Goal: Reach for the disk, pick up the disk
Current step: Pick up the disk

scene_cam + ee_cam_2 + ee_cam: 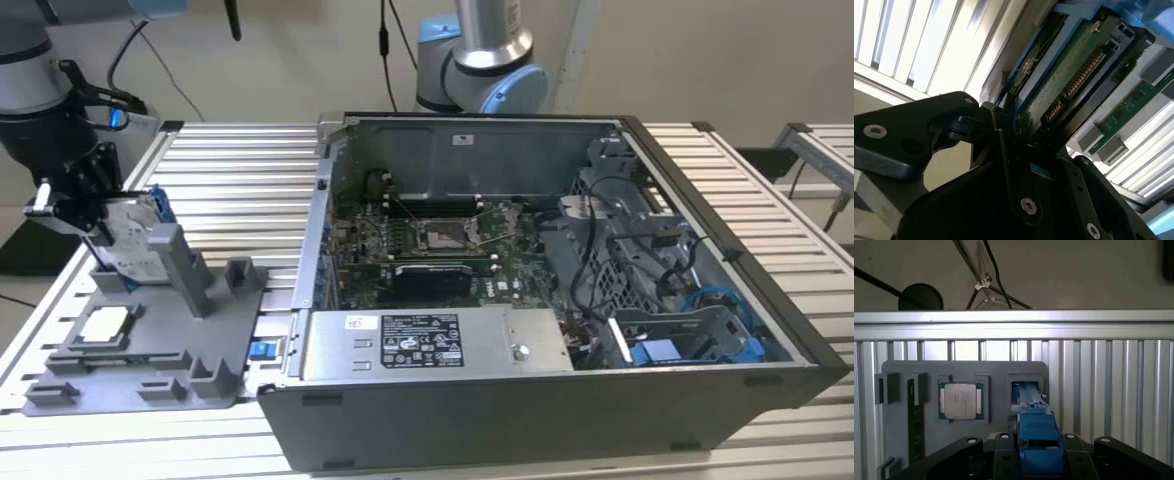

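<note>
The disk (130, 243) stands on edge in a slot of the grey fixture (160, 355), at the exterior view's left. It is silver with a white label and a blue bracket. My gripper (104, 232) comes down over it from above, the jaws closed on its upper end. In the first wrist view the blue bracket (1036, 437) sits clamped between the black fingers (1004, 457), and its far end runs down into the fixture slot. The second wrist view shows the disk's green circuit board (1069, 75) with a finger (1004, 145) pressed against its edge.
On the fixture also lie a square silver chip (107, 322) and a memory stick (912, 425). An open computer case (534, 410) with a silver power box (427, 342) stands to the exterior view's right. A second arm's base (481, 60) stands behind it.
</note>
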Available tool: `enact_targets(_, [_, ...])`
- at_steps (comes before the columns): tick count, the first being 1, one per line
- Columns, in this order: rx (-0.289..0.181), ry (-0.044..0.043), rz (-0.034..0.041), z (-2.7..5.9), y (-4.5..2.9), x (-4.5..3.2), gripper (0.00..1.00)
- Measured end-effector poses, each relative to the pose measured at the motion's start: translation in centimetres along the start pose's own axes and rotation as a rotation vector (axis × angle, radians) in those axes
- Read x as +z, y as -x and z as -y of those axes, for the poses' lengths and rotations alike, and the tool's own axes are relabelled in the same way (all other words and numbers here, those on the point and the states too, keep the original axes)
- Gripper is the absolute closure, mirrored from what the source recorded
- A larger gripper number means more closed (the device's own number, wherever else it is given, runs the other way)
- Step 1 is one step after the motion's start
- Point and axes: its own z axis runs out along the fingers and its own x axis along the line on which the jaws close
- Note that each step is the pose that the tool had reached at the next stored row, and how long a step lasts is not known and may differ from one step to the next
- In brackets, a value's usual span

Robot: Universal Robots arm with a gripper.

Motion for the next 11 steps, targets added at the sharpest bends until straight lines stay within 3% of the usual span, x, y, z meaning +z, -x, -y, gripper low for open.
enact_targets(11, [0.0,-0.0001,-0.0061,0.0,0.0,-0.01,1.0])
